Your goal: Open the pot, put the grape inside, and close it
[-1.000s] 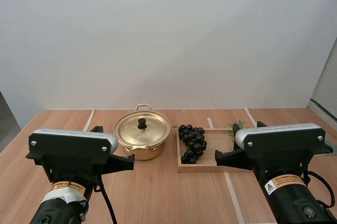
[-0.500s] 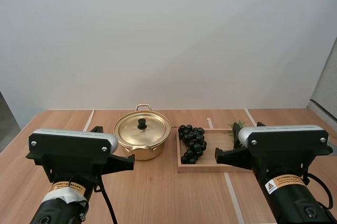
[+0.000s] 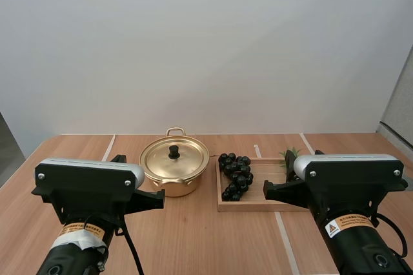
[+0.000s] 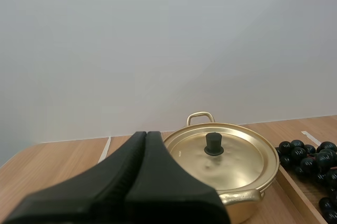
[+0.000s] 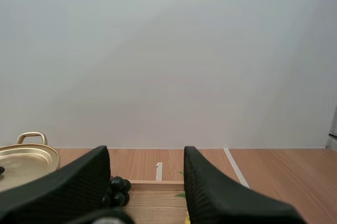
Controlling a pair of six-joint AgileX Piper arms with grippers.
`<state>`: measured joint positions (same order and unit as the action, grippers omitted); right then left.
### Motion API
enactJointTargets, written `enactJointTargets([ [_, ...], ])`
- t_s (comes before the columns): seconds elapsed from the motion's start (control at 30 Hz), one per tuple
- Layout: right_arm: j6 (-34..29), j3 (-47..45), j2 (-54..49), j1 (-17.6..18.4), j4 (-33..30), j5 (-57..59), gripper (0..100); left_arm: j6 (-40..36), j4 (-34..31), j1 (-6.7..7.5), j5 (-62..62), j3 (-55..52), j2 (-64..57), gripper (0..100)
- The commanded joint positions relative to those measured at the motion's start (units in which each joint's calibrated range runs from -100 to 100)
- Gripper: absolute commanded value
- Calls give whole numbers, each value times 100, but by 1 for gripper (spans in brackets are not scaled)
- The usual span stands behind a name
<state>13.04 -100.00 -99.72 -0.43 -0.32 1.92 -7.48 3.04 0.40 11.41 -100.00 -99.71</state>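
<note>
A golden pot (image 3: 174, 166) with its lid on and a black knob (image 3: 173, 152) stands mid-table. To its right, a bunch of dark grapes (image 3: 236, 175) lies on a wooden tray (image 3: 258, 205). My left gripper (image 3: 159, 198) hovers just before the pot; in the left wrist view its fingers (image 4: 145, 153) lie together as one wedge, shut on nothing, with the pot lid (image 4: 226, 155) beyond them. My right gripper (image 3: 266, 192) hovers over the tray's near edge. Its fingers (image 5: 197, 182) stand apart in the right wrist view, open, with the grapes (image 5: 117, 190) beyond the gap.
A small green leaf (image 3: 290, 153) sits at the tray's far right corner. Bare wooden tabletop (image 3: 200, 243) lies between the two arms and on both sides. The pot's loop handle (image 3: 175, 131) points toward the back wall.
My right arm has barely moved. The left arm, pot and grapes have not moved.
</note>
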Motion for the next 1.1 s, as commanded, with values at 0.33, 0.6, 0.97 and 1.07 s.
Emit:
enactJointTargets([
  [0.33,0,0,-28,-20,-83,349,72,-57,-25,28,-185,0,-29,0],
  [0.6,0,0,-28,-20,-83,346,72,-57,-25,28,-185,0,-29,0],
  [0.97,0,0,-28,-20,32,131,72,-57,-25,28,-185,0,-29,0],
  [1.07,0,0,-28,-20,-15,-715,72,-1,-163,28,-318,0,-29,0],
])
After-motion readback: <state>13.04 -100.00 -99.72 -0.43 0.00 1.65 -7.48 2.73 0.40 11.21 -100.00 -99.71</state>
